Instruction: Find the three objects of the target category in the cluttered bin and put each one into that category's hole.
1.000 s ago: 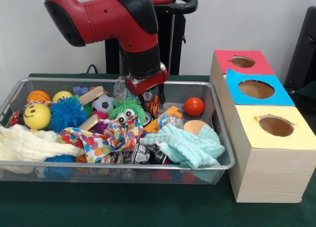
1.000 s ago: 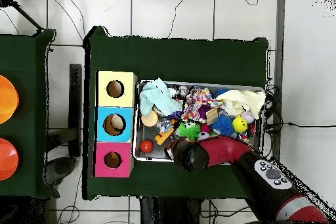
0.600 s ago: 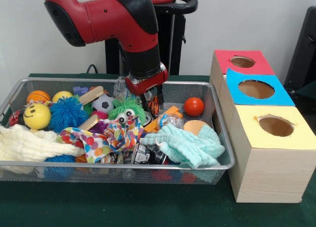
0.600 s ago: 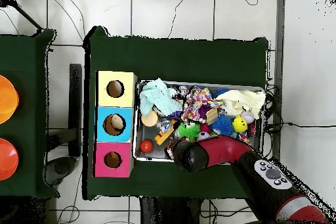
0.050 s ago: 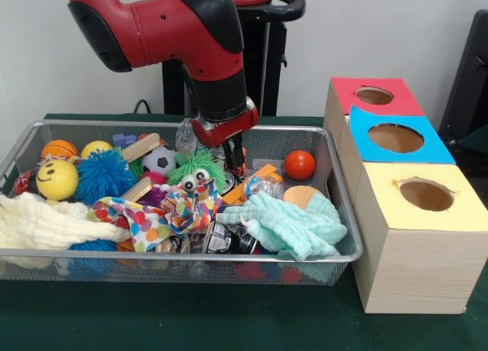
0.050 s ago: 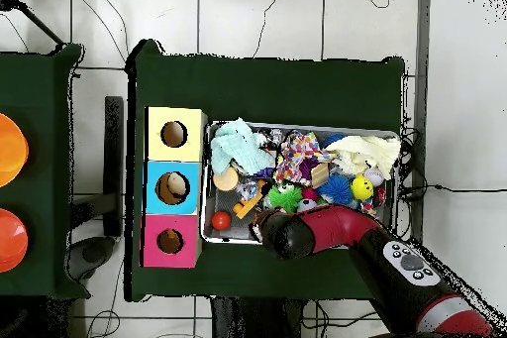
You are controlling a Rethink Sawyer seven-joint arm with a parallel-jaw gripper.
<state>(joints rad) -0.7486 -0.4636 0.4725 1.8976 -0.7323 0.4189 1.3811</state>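
Observation:
My gripper point(image 5: 235, 162) reaches down into the far middle of the wire bin point(image 5: 191, 256), just right of a green fuzzy toy with eyes point(image 5: 194, 170). Its fingers stand close together, shut on a small orange striped toy point(image 5: 243, 154) that is mostly hidden behind them. A red ball point(image 5: 300, 165) lies to the right of the gripper and a soccer ball point(image 5: 158, 160) to its left. Three boxes with holes stand beside the bin: red top point(image 5: 343, 91), blue top point(image 5: 366, 149), yellow top point(image 5: 473, 210). In the overhead view the arm point(image 6: 297, 232) covers the gripper.
The bin is crowded: a mint cloth point(image 5: 293, 225), a cream cloth point(image 5: 46, 221), a spotted cloth point(image 5: 164, 214), a blue spiky ball point(image 5: 103, 175), a yellow smiley ball point(image 5: 57, 179) and wooden blocks point(image 5: 141, 146). A tan object shows inside the blue box's hole point(image 6: 174, 187).
The fingers, spread around the striped toy a second ago, have drawn together on it, and the gripper has stayed at the same height.

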